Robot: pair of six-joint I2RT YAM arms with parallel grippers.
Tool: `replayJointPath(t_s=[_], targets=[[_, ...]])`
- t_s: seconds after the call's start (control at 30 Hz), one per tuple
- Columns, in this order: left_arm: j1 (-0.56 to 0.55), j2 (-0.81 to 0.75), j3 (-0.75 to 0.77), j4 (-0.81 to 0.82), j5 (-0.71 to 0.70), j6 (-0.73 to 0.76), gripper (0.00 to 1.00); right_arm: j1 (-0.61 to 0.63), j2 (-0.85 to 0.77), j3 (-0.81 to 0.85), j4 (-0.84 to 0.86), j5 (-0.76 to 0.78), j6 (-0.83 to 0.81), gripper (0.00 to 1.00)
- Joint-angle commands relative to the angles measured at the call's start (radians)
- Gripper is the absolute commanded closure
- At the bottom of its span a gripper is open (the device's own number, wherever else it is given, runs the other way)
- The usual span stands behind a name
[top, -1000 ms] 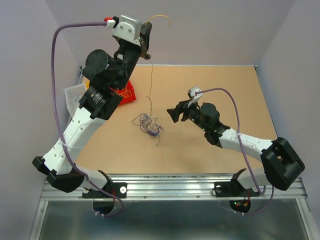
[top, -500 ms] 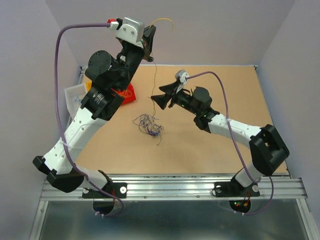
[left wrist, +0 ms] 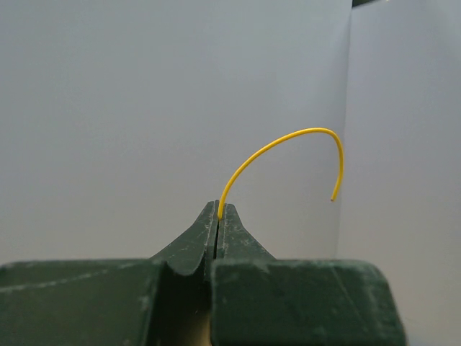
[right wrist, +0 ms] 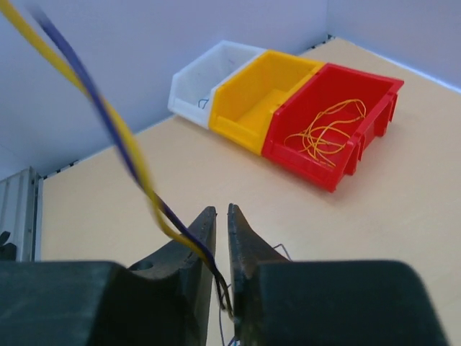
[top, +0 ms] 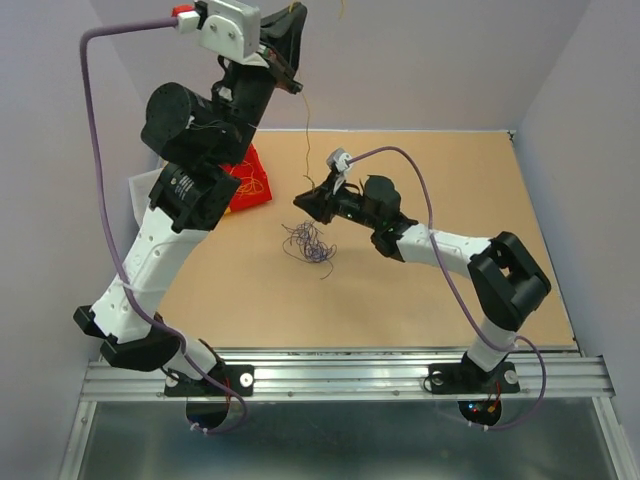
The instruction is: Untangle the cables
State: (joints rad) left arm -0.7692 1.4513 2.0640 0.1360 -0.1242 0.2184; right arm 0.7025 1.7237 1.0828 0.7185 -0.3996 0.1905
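My left gripper (top: 292,22) is raised high at the back, shut on the end of a yellow cable (left wrist: 288,137) that arcs out past its tips (left wrist: 218,205). The yellow cable (top: 307,130) hangs down from it to my right gripper (top: 303,197). There, the yellow strand and a blue one (right wrist: 122,133) run together down between the right gripper's (right wrist: 222,209) fingers, which are closed to a narrow slit on them. Below it, a tangle of blue and dark cables (top: 312,243) lies on the table.
A red bin (right wrist: 374,81) holding loose yellow wires (right wrist: 328,126), a yellow bin (right wrist: 288,61) and a white bin (right wrist: 216,54) stand in a row at the table's left. In the top view my left arm covers part of the red bin (top: 252,186).
My left gripper has lifted the yellow cable higher. My right gripper has moved left to the hanging strand and closed from wide open onto it. The tangle has shifted slightly right.
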Motion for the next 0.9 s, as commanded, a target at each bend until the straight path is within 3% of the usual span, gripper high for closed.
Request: replayJointPath(t_s=[0.0,0.17,0.4,0.6,0.73,0.87], targets=[[-0.012,-0.022,0.139,0.134,0.023,0.036,1.00,0.008,0.043,-0.055,0.053,0.027,0.027,0.86],[-0.013,-0.011,0.281,0.181,-0.014,0.096,1.00,0.009,0.112,-0.167,0.082,0.083,0.055,0.88],[-0.013,-0.112,0.153,0.329,-0.094,0.200,1.00,0.011,0.129,-0.285,0.101,0.218,0.070,0.92],[-0.013,-0.176,-0.063,0.385,-0.094,0.248,1.00,0.009,0.039,-0.345,0.079,0.292,0.075,0.82],[-0.012,-0.235,-0.349,0.537,-0.162,0.312,1.00,0.011,-0.087,-0.359,0.026,0.292,0.070,0.75],[-0.007,-0.249,-0.490,0.588,-0.184,0.340,1.00,0.011,-0.169,-0.336,-0.057,0.337,0.053,0.64]])
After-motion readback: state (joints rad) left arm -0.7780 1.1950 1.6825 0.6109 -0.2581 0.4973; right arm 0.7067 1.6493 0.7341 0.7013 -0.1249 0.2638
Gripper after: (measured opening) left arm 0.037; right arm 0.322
